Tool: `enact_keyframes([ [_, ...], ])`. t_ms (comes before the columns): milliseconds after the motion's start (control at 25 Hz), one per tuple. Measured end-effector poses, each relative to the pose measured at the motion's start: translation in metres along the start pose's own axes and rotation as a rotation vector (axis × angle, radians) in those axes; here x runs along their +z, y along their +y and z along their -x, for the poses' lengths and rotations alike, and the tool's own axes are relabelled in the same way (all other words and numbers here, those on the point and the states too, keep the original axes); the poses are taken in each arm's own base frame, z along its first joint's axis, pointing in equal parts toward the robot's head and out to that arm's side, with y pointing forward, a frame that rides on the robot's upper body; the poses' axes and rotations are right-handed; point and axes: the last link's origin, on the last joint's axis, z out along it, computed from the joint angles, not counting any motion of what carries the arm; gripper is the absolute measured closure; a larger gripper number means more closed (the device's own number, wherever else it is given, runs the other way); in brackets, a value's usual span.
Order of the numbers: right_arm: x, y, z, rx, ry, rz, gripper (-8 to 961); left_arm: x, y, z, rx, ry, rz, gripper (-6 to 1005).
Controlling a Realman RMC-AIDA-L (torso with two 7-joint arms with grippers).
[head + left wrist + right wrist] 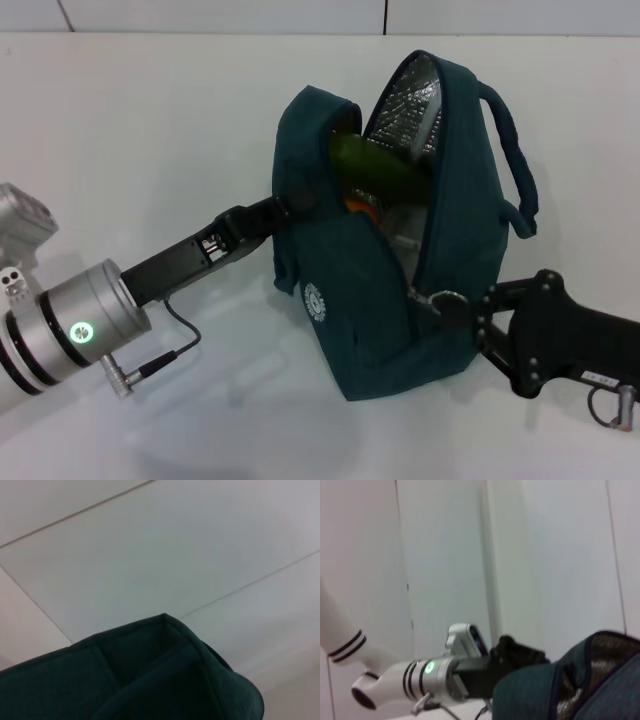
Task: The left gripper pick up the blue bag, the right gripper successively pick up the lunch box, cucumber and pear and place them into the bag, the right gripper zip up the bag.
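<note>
The blue bag (390, 290) stands upright mid-table, its top gaping and the silver lining showing. Inside, the dark green cucumber (378, 168) lies across the opening, with a bit of the orange pear (358, 205) just below it. The lunch box is hidden. My left gripper (283, 210) is shut on the bag's left upper edge. Low on the bag's right side, my right gripper (468, 308) is pinched on the ring zip pull (446, 297) at the bottom end of the zipper. The left wrist view shows bag (150, 680) fabric. The right wrist view shows the bag (555, 695) and the left gripper (517, 656).
The bag's right handle (515, 160) loops out toward the far right. A white table (150, 130) spreads around the bag. A thin cable (170, 350) hangs from the left wrist near the table surface.
</note>
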Motion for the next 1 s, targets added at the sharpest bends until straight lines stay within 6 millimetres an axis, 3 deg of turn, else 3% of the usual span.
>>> enact_keyframes([
  [320, 0.003, -0.003, 0.006, -0.026, -0.020, 0.014, 945, 0.002, 0.004, 0.002, 0.079, -0.040, 0.030, 868],
  [1000, 0.021, -0.014, 0.036, -0.132, -0.104, 0.052, 945, -0.010, 0.011, -0.011, 0.383, 0.004, 0.053, 193],
])
